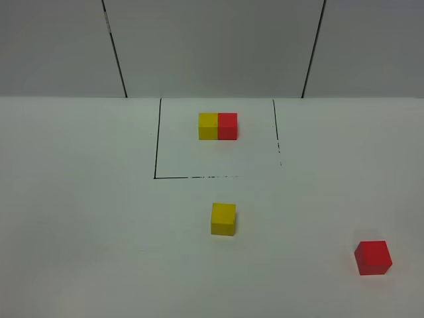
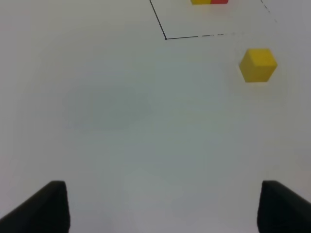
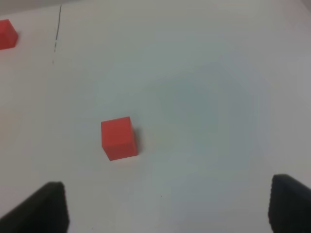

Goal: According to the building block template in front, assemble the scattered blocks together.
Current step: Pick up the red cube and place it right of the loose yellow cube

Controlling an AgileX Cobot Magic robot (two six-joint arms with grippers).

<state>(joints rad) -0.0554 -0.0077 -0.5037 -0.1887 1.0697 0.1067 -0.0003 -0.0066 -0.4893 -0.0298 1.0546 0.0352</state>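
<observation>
The building block template [image 1: 218, 126], a yellow cube joined to a red cube on its right, sits inside a thin black drawn outline [image 1: 156, 146] at the back of the white table; its edge shows as template [image 2: 209, 2] in the left wrist view. A loose yellow cube [image 1: 223, 219] lies in front of the outline, also seen as yellow cube [image 2: 257, 64]. A loose red cube [image 1: 373, 258] lies at the front right, seen as red cube [image 3: 118, 138]. My left gripper [image 2: 163, 206] and right gripper [image 3: 167, 206] both stand open and empty, apart from the cubes. Neither arm appears in the high view.
A white table [image 1: 79, 218] carries everything. Behind it stands a grey panelled wall [image 1: 212, 46] with dark seams. A red corner of the template [image 3: 7, 34] shows far off in the right wrist view.
</observation>
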